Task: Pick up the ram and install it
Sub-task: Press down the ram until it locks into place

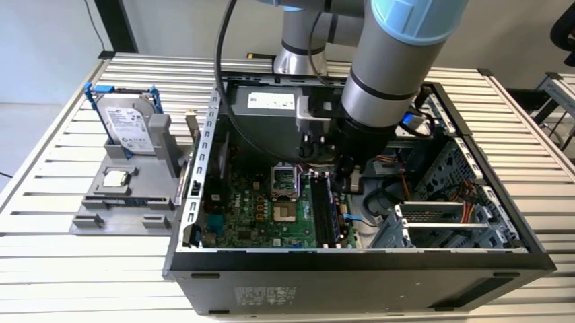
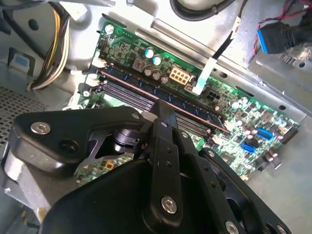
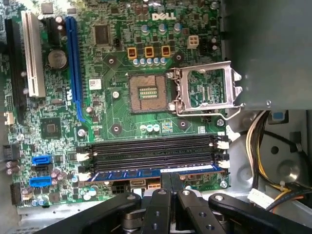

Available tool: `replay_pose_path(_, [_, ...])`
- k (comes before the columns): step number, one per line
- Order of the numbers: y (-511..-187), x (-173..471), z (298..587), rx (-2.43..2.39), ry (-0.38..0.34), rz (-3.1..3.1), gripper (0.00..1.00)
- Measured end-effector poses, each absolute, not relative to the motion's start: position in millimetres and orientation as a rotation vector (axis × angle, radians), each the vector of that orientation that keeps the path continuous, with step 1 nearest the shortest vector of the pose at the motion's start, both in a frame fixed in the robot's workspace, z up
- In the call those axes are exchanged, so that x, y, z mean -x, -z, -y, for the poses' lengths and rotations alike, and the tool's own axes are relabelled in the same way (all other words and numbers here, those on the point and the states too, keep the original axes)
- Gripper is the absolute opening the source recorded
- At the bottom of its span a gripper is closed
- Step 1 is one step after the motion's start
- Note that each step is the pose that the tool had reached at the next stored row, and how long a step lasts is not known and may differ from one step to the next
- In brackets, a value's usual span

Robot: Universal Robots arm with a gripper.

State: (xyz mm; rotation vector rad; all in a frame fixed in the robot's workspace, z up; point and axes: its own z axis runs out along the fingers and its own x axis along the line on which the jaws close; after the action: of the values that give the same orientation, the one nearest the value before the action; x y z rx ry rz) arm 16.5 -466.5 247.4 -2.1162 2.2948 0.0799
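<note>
Gripper (image 3: 166, 183): fingers (image 3: 159, 204) nearly closed, tips on ram's top edge, apparently pressing. Ram (image 3: 146, 174): standing in motherboard's (image 3: 112, 112) outermost slot, beside three empty slots (image 3: 151, 151). Risk: uneven pressure leaves one end unlatched, or strains the board.

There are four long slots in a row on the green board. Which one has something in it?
The slot nearest the gripper. It holds the ram, a long stick with a blue edge, while the other three slots are black and empty.
</note>
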Motion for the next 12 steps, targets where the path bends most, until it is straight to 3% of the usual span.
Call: replay_pose_path(12, [-243.2,-16.5,469.5,2.193,-0.071,-2.235,0.00])
